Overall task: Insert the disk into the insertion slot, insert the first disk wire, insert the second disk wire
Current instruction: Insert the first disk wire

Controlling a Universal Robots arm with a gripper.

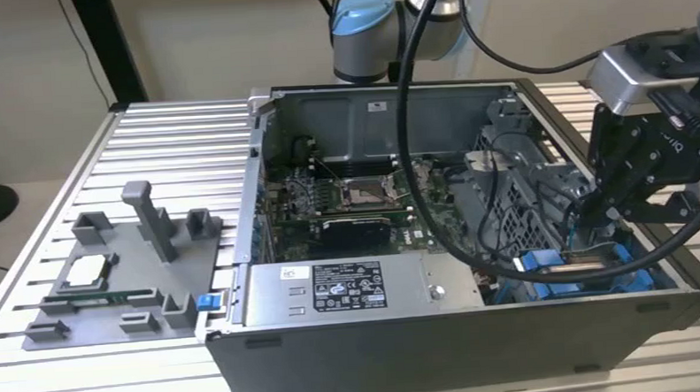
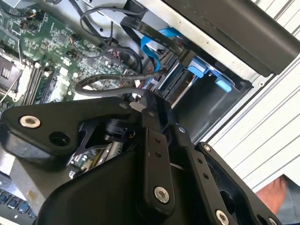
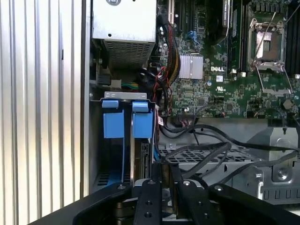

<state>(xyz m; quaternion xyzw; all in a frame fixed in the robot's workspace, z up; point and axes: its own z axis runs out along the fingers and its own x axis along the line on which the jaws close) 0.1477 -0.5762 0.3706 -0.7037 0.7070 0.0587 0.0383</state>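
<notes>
- One step seemingly in hand, plugging in a disk wire: flat silver-beige disk in blue frame (image 3: pixel 137 161) inside dark grey insertion slot (image 3: pixel 95 150), at four o'clock in the grey metal case (image 1: pixel 452 351) in the exterior view.
- Black gripper (image 1: pixel 590 214) just above; jaws closed.
- Calls for straight, gentle pressing.

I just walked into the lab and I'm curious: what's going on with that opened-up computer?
A robot arm is working inside the open dark grey computer case on the slatted aluminium table. Its black tool hangs at the dark grey drive bay with bright blue tabs, among loose black cables. The silver-beige hard drive in its blue frame appears to sit in that bay. Whether the tool holds a cable is unclear.
</notes>
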